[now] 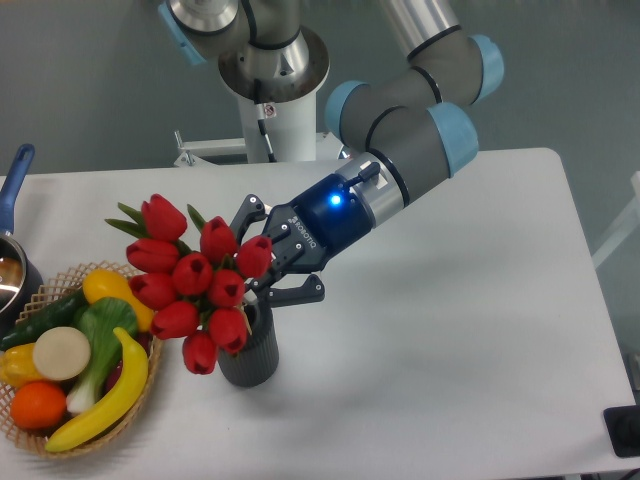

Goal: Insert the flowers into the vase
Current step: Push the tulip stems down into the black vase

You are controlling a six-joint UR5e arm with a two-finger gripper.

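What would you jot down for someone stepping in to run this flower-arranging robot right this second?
Hand: right beside the flowers, just above the vase. The tulip heads hide where its fingers meet the stems, so whether it grips them or has let go cannot be told.
Flowers: leaning left over the vase mouth, heads hanging toward the wicker basket of toy fruit and vegetables. Stems seem to go into the vase, but that spot is hidden.
Vase: upright on the white table, next to the basket.
Done: flowers brought to the vase, probably partly in.
Left: confirm the stems are seated, open the hand, pull back.
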